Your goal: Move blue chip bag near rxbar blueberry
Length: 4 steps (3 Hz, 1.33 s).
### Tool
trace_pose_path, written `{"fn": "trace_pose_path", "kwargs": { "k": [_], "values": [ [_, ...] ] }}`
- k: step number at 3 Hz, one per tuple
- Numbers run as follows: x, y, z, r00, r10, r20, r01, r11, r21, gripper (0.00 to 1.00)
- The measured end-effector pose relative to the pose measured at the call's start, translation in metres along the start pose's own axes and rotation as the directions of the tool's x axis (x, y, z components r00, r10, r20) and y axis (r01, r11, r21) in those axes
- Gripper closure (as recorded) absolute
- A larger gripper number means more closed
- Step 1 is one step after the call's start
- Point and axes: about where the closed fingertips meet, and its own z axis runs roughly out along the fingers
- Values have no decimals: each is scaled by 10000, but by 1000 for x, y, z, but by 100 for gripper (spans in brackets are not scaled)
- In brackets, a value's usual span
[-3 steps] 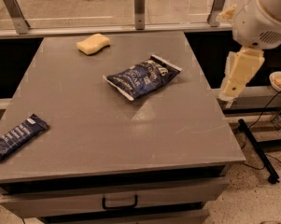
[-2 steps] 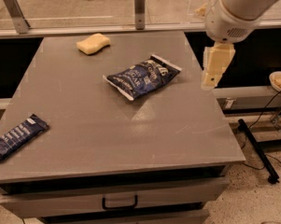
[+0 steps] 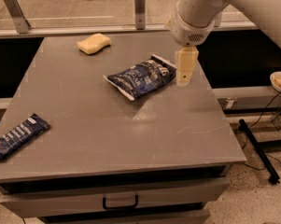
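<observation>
The blue chip bag (image 3: 141,76) lies puffy and dark navy with white lettering near the middle of the grey table (image 3: 112,125), towards the back right. The rxbar blueberry (image 3: 17,135), a slim dark blue bar, lies at the table's front left edge. My gripper (image 3: 183,74) hangs from the white arm just right of the chip bag's right end, above the table surface and close to the bag.
A yellow sponge (image 3: 93,43) lies at the back left of the table. A rail with metal posts (image 3: 139,2) runs behind the table. A drawer with a handle (image 3: 120,202) is below the front edge. A black stand (image 3: 259,150) lies on the floor at the right.
The arm has swung left from beyond the table's right edge. The gripper now hangs over the table beside the chip bag. The bag, bar and sponge have not moved.
</observation>
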Motion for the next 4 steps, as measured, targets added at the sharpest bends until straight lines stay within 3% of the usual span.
{"fn": "trace_pose_path", "kwargs": {
  "k": [1,2,3,4],
  "values": [
    [-2,0,4,10000,-19,23,19,10000,-56,0],
    [-6,6,11,9978,-615,-240,604,9972,-447,0],
    [1,21,31,9875,-1511,-455,1465,9850,-910,0],
    [-3,32,39,9660,-2580,-174,2550,9618,-997,0]
  ]
}}
